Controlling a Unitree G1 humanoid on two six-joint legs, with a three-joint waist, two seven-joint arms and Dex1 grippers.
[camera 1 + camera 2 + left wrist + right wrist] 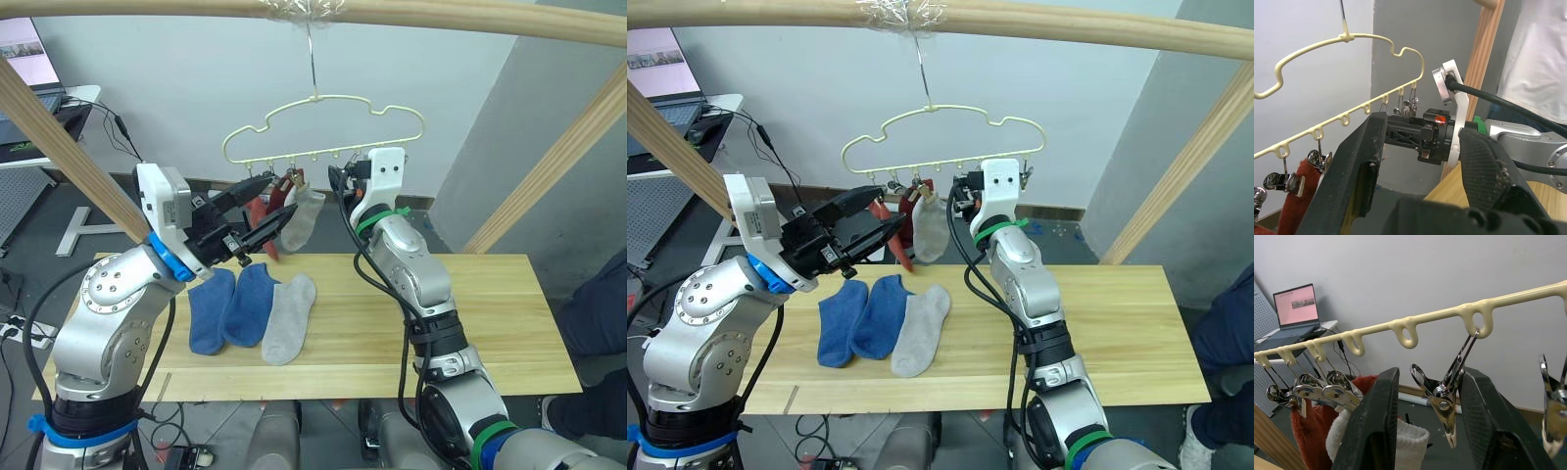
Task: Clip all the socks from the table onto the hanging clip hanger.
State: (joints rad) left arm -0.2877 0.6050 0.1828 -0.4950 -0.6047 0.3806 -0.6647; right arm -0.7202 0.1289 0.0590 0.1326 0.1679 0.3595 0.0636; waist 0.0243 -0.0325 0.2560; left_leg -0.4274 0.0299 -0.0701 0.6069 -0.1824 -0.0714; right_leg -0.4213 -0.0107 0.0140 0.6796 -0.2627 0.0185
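Note:
The pale-yellow clip hanger (315, 98) hangs from the top pole, with grey metal clips along its lower bar. Two rust-red socks (286, 196) and one light grey sock (304, 220) hang clipped at its left half. On the table (470, 323) lie two blue socks (211, 313) (250, 304) and a light grey sock (289, 318) side by side. My left gripper (280, 196) is open and holds nothing, raised just in front of the hanging red socks. My right gripper (1430, 374) is open, its fingers on either side of an empty clip (1442, 399).
Thick wooden frame poles run across the top (441, 15) and slant down at the left (69, 147) and right (558, 157). A laptop (24, 49) sits on a desk at the far left. A person in a white top and dark trousers (602, 313) stands at the right edge.

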